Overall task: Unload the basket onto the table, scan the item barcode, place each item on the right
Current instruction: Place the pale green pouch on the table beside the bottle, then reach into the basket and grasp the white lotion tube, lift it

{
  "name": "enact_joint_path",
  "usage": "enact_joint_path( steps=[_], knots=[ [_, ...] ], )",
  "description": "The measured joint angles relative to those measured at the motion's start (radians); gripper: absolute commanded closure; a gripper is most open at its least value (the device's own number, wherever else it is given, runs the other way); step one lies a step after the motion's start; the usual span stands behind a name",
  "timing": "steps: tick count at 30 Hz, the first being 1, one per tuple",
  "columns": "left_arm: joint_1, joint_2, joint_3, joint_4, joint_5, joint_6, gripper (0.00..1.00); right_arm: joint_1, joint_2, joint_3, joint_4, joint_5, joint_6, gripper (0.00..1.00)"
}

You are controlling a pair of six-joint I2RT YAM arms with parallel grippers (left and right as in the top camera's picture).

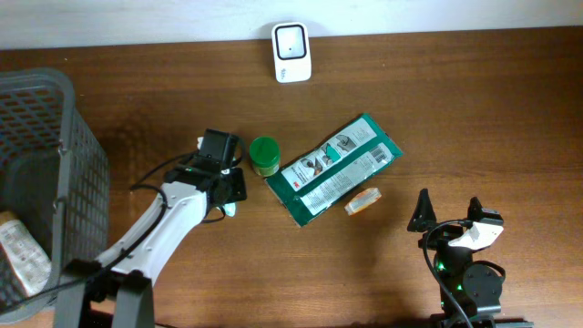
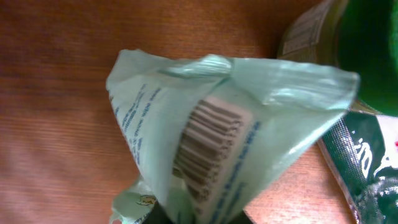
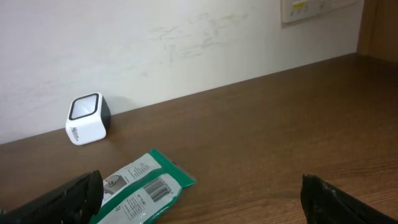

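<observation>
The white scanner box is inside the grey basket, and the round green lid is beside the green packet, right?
No. The white scanner box is not in the grey mesh basket; it stands on the brown wooden table near the wall, as the overhead view shows. The round green lid is indeed beside the green-and-white packet.

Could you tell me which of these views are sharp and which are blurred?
Left wrist view: the bag fills the frame, its barcode soft but bars distinct, the green jar a blur. Overhead: evenly lit and sharp. Right wrist view: the scanner is crisp, the fingers dark.
</observation>
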Motion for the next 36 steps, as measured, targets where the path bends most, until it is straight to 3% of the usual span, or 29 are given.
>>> enact_joint_path(
  steps=[1,8,15,22,26,36],
  knots=[
    [-0.005,0.011,0.000,0.006,0.000,0.000,0.59,0.000,0.000,0.000,0.000,0.000,0.000,0.02],
    [-0.020,0.019,0.013,0.006,-0.001,-0.002,0.52,0.000,0.000,0.000,0.000,0.000,0.000,0.02],
    [0.054,-0.079,0.295,-0.169,-0.013,0.011,0.46,0.000,0.000,0.000,0.000,0.000,0.001,0.02],
    [0.282,-0.298,0.578,-0.280,-0.119,0.031,0.35,0.000,0.000,0.000,0.000,0.000,0.001,0.02],
    [0.455,-0.368,0.590,-0.282,-0.149,0.032,0.39,0.000,0.000,0.000,0.000,0.000,0.000,0.02],
    [0.811,-0.337,0.590,-0.332,-0.176,0.034,0.38,0.000,0.000,0.000,0.000,0.000,0.000,0.02]
  ],
)
